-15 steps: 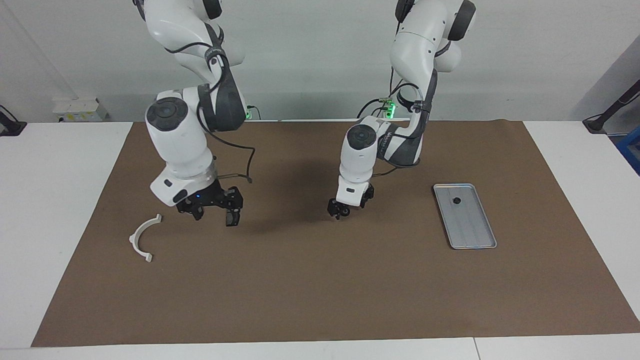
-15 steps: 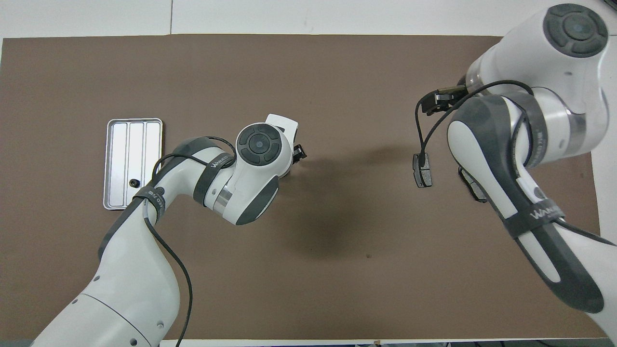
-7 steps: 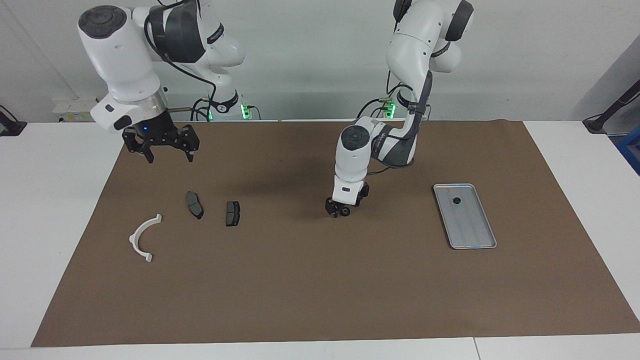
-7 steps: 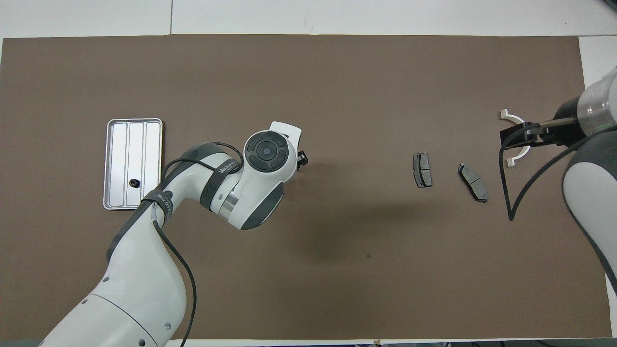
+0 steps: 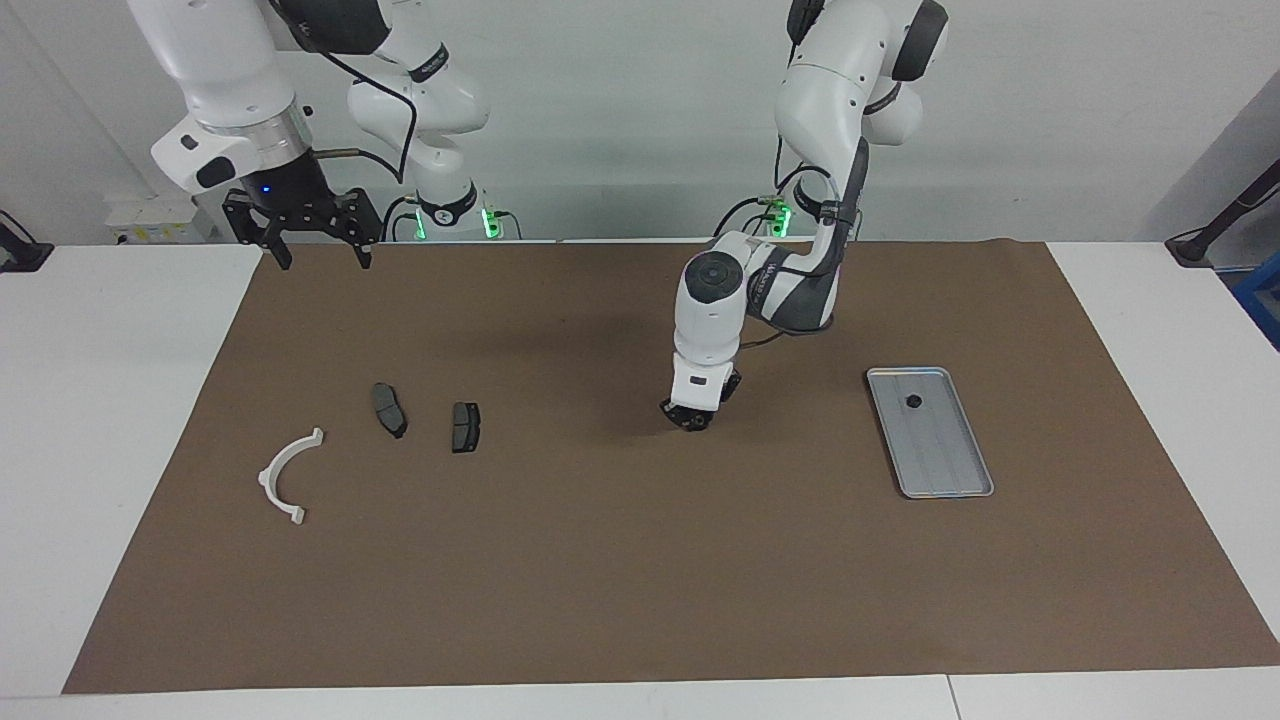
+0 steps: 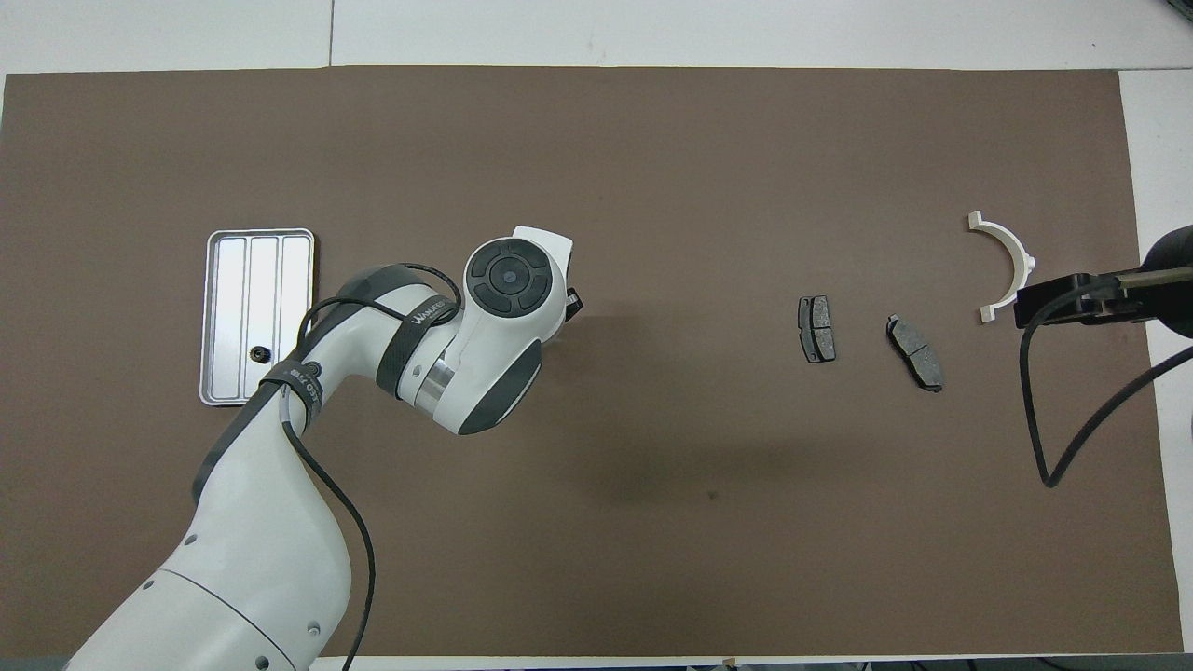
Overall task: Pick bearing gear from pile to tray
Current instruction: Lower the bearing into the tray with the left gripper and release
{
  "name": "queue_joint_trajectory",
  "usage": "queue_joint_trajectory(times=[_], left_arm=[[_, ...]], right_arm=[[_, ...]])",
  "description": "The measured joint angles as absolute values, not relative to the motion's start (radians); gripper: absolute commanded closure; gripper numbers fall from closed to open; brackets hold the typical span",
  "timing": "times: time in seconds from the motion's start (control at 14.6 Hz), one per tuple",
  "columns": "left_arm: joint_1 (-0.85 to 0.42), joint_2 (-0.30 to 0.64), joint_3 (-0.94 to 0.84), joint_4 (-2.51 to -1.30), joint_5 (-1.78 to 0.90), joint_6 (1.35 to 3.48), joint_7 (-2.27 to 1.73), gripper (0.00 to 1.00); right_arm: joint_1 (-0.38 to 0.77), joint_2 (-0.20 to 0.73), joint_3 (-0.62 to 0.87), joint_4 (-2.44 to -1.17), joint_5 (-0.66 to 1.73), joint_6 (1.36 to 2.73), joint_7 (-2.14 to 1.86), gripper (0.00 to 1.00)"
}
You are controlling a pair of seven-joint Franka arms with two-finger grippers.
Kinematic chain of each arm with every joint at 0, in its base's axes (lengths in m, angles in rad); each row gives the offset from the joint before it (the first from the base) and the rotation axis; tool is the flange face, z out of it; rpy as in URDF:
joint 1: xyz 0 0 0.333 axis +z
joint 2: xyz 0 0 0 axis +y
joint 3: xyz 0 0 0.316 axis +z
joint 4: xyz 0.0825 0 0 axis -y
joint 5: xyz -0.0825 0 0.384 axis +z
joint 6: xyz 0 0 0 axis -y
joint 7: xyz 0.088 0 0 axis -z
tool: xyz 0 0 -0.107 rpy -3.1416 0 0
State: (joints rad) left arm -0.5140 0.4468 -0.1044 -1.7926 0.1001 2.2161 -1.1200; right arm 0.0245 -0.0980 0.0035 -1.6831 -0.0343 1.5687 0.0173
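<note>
One small black round piece [image 5: 913, 401] lies in the tray [image 5: 950, 478], at the end of it nearer the robots; the tray sits well apart from the left gripper [image 5: 692, 418], toward the left arm's end of the table. That gripper is low over the brown mat [image 5: 640, 560] near the table's middle, pointing down; its fingers are closed on something I cannot make out, since the wrist hides them. Toward the right arm's end lie two dark grey brake-pad plates [image 5: 388, 409] [image 5: 465, 426] side by side, with the white curved half-ring [image 5: 284, 476] just past them. The right gripper [image 5: 316, 253] hangs high over the mat's edge, its fingers [image 5: 283, 257] spread wide and holding nothing.
</note>
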Motion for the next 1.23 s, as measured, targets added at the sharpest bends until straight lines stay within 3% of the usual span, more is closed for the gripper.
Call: queue_joint_trajectory(times=[0.27,0.55,0.82,1.23], left_arm=[[-0.399,0.354,-0.096,-1.801,0.114,2.115,-0.947,1.0],[-0.136,0.259,-0.092,-1.865,0.112,2.106,-0.5,1.0],[0.034,0.274,-0.092,-1.876,0.094,2.195,-0.208,1.0],[0.05,0.381,-0.094,-1.878,0.094,2.341,-0.163,1.0]], right_arm=[[0.024,-0.098,0.001,-1.681,-0.034,1.554,0.017,0.0],[0.024,-0.098,0.001,-1.681,-0.034,1.541,0.017,0.0],[0.024,-0.097,0.001,-1.681,-0.008,1.53,0.017,0.0],[0.024,-0.097,0.001,-1.681,0.017,1.529,0.017,0.0]])
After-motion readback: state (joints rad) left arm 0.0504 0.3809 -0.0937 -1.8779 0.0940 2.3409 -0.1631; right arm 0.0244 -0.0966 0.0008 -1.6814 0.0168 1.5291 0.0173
